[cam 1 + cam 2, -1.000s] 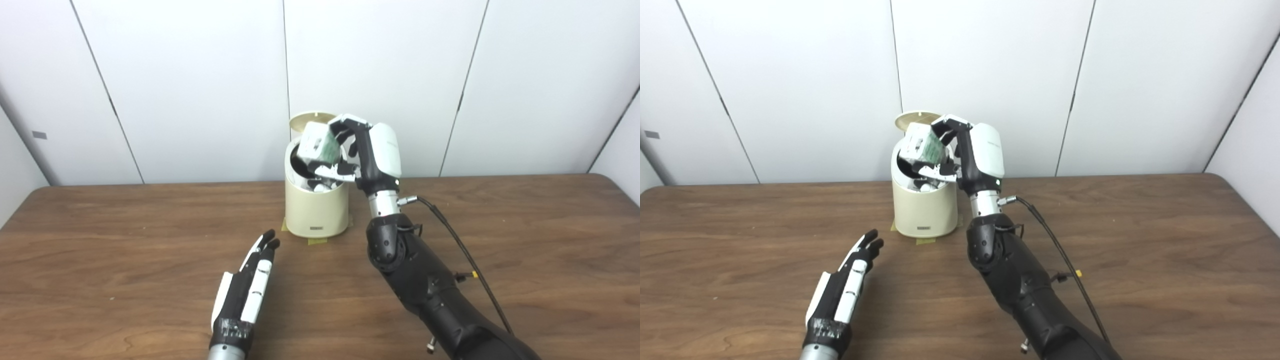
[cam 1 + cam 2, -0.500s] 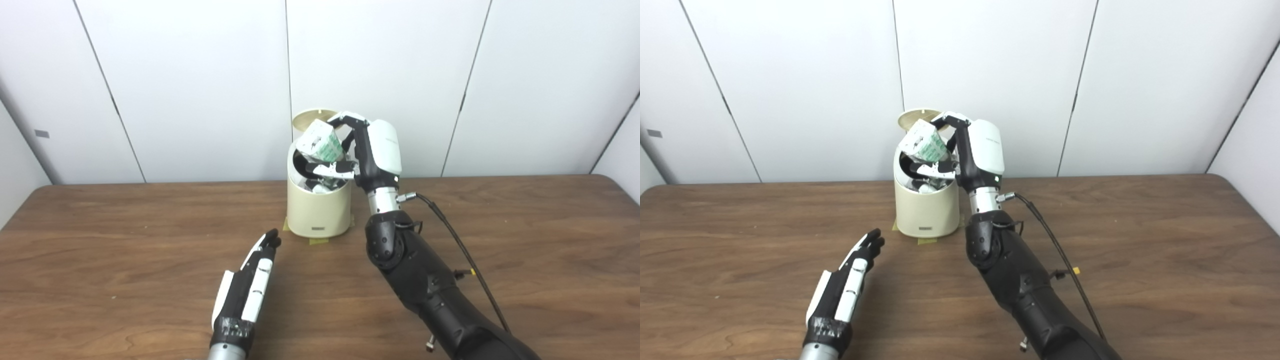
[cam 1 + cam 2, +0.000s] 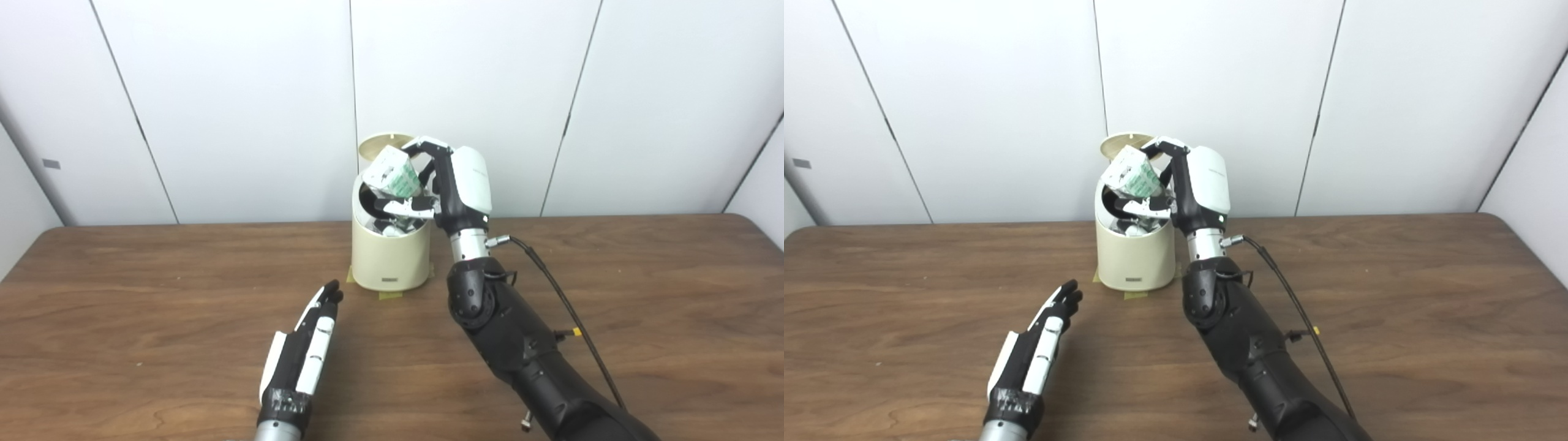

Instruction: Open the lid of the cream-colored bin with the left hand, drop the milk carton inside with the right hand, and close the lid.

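Gripping milk carton [image 3: 392,173]: right hand [image 3: 450,187] over open bin [image 3: 389,260] | left hand [image 3: 303,355] flat, fingers spread, empty

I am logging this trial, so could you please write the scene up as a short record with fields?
bin: cream-colored bin near the back of the wooden table
lid: lid open, standing up behind the opening
carton: milk carton tilted just above the opening, not yet dropped
right robot hand: right robot hand shut on the carton over the bin
left robot hand: left robot hand open, fingers straight, low over the table in front of the bin
bin contents: some items visible, unclear
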Robot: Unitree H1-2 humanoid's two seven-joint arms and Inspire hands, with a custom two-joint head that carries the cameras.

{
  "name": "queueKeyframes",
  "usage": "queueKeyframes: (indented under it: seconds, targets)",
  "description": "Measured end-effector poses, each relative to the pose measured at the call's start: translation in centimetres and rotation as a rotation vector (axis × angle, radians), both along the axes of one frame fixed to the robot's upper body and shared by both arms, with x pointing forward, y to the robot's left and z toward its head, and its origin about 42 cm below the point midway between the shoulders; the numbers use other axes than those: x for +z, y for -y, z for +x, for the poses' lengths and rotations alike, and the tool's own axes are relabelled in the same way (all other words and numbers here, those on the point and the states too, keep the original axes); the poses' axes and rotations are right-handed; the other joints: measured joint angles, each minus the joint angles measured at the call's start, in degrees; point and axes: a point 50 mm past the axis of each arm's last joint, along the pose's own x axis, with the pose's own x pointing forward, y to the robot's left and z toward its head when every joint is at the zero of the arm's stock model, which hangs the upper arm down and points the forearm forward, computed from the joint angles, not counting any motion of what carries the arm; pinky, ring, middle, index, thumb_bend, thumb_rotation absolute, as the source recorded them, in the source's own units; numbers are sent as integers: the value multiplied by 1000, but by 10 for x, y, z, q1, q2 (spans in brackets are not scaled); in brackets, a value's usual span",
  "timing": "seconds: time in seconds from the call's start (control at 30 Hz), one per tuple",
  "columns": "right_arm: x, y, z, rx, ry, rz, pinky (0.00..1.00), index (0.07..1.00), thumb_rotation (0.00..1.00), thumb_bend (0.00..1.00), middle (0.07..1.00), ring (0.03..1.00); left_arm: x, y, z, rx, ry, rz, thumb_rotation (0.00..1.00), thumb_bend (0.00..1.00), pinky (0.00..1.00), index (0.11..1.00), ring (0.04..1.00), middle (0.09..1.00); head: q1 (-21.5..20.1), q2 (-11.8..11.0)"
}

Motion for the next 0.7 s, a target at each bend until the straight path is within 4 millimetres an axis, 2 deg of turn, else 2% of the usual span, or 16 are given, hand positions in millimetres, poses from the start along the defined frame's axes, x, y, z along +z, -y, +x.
queueKeyframes:
  seconds: [0.1, 0.13, 0.3, 0.33, 0.4, 0.57, 0.7]
  targets:
    - [-1, 1, 0, 1, -8, 9, 196, 492, 149, 523, 594, 314, 0, 0, 0, 0, 0, 0, 929, 536, 984, 946, 959, 933, 4, -5]
    - [-1, 1, 0, 4, -14, 17, 304, 493, 146, 523, 607, 421, 0, 0, 0, -1, 0, 0, 931, 535, 978, 946, 956, 932, 5, -7]
    - [-8, 4, -2, 43, -66, 47, 484, 494, 149, 523, 643, 576, 0, 1, 0, -4, 0, 0, 926, 531, 986, 947, 954, 932, 8, -4]
    - [-7, 5, -3, 50, -69, 48, 490, 562, 185, 702, 655, 583, 0, 1, -1, -3, -1, 0, 926, 531, 991, 947, 957, 933, 9, -4]
    - [-4, 6, -3, 70, -79, 41, 544, 626, 236, 865, 675, 627, -1, 1, -1, -3, -1, 0, 921, 531, 982, 950, 958, 935, 11, -3]
    - [-7, 7, -3, 103, -153, -2, 649, 652, 267, 939, 696, 696, -1, 2, -1, -5, -1, 3, 910, 551, 987, 951, 955, 931, 14, -4]
    - [-6, 5, -3, 123, -177, -12, 650, 646, 257, 966, 694, 700, 0, 3, -1, -9, 0, 6, 909, 547, 990, 951, 957, 932, 14, -4]
